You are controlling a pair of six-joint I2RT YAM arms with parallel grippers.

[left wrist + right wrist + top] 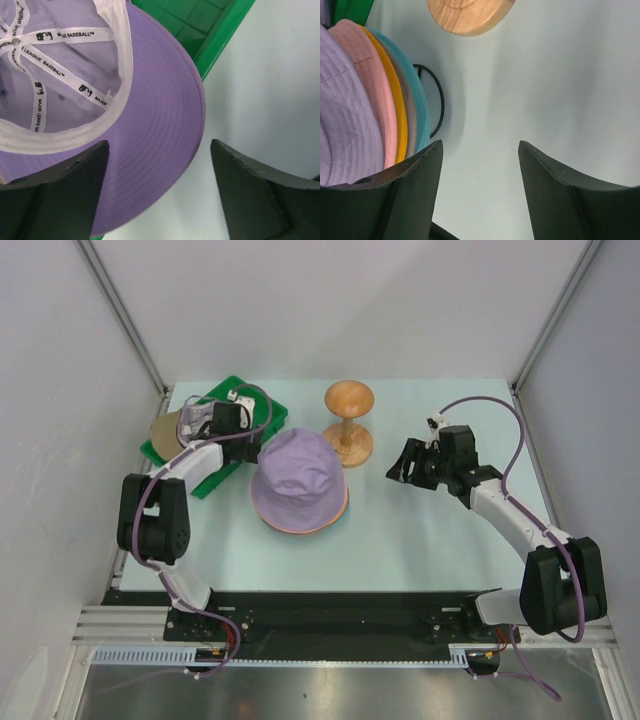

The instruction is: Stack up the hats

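Hat stack (298,485), lavender on top, is sitting mid table (420,550), w/ the right gripper (480,150) hanging open just beside it, not touching. Purple cap (150,125) is lying upside down in the green tray (210,40), brim under the left gripper (159,150), its fingers spread wide.

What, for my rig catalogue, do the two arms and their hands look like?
Both the left arm and right arm have chunky black joints, white links and a looping purple cable. The left hand and right hand are black, each with two matte, wedge-shaped fingers.
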